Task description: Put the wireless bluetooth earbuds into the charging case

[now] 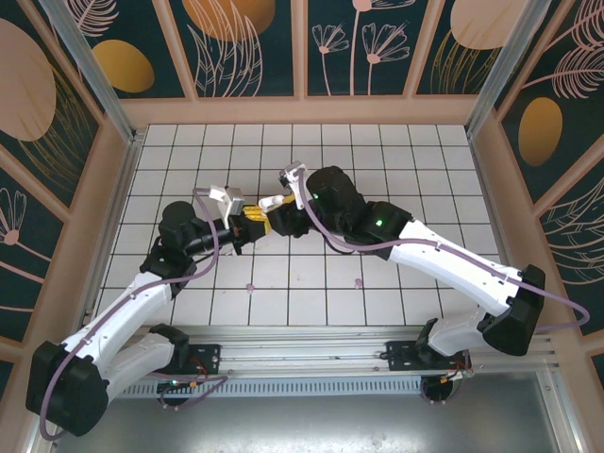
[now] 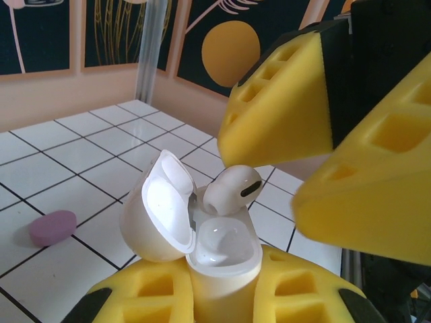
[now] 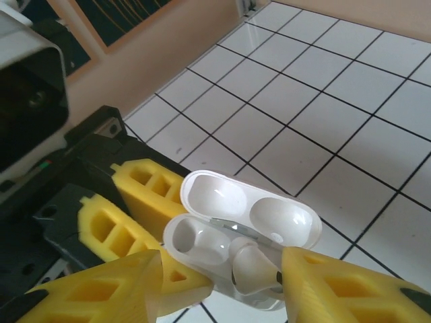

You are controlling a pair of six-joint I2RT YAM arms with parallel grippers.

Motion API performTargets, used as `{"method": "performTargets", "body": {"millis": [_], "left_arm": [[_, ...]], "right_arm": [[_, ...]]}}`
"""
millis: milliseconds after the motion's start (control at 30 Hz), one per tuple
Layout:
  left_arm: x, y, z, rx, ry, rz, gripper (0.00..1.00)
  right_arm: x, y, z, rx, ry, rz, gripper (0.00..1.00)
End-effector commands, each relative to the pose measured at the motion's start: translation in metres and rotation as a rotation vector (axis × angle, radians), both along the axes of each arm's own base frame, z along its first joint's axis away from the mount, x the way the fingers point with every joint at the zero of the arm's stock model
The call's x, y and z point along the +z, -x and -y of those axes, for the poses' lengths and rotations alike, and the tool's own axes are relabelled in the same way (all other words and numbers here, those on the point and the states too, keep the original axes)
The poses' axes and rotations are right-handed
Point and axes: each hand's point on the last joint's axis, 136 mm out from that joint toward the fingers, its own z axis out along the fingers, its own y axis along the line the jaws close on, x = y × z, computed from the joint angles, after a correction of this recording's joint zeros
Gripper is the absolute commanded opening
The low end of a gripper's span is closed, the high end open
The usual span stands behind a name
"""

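Two arms meet just left of the middle of the white tiled table point(image 1: 377, 151). In the top view their yellow tips are almost nose to nose, and what lies between them is too small to make out there.

The left wrist view fills that in. The left fingers point(image 2: 145, 296) are closed on the base of the white charging case point(image 2: 225, 262), holding it upright above the table with its lid point(image 2: 161, 208) hinged open. One earbud point(image 2: 232, 190) sits in the farther socket, its rounded head standing proud of the rim, and the nearer socket is bare. The right fingers point(image 2: 283, 108) hang just above and beside the earbud, spread apart.

The right wrist view looks down into the case from the other side. Both hollows of the lid show, along with one bare socket and the earbud in the other. One right finger lies on each side of the case, parted wider than the earbud. I cannot tell whether the pad on the earbud's side touches it.

A small pink disc point(image 2: 52, 227) lies on a tile, clear of the case.
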Motion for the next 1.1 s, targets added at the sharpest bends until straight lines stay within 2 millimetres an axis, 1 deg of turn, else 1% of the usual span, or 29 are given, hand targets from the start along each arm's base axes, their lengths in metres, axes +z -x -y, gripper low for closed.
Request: {"method": "performTargets", "body": {"millis": [0,233,400,467,500,633,667,767,867,1067], "left_arm": [[0.022,0.0,-0.003,0.018,0.041,0.083,0.0],[0.023,0.002,-0.004,0.015,0.04,0.087,0.0],[0.026,0.002,-0.003,0.009,0.046,0.093,0.0],[0.026,0.002,-0.003,0.009,0.046,0.092,0.0],[0.026,0.003,-0.003,0.008,0.047,0.092,0.0],[0.025,0.002,-0.003,0.009,0.044,0.092,0.0],[0.025,0.002,-0.003,0.009,0.044,0.091,0.0],[0.024,0.0,-0.002,0.011,0.042,0.089,0.0],[0.023,-0.001,-0.002,0.01,0.041,0.088,0.0],[0.023,-0.001,0.0,0.002,0.039,0.086,0.0]], "right_arm": [[0.034,0.009,0.001,0.028,-0.11,-0.029,0.51],[0.061,0.01,0.008,0.023,-0.228,-0.076,0.55],[0.064,0.007,0.014,-0.007,-0.245,-0.092,0.56],[0.06,0.004,0.017,-0.027,-0.233,-0.097,0.55],[0.059,0.003,0.018,-0.037,-0.226,-0.099,0.52],[0.05,0.002,0.019,-0.051,-0.192,-0.119,0.38],[0.047,0.001,0.018,-0.053,-0.18,-0.129,0.36],[0.036,-0.002,0.017,-0.075,-0.132,-0.147,0.35],[0.027,-0.01,0.019,-0.117,-0.075,-0.143,0.36],[0.015,-0.017,0.016,-0.132,-0.011,-0.139,0.37]]}}
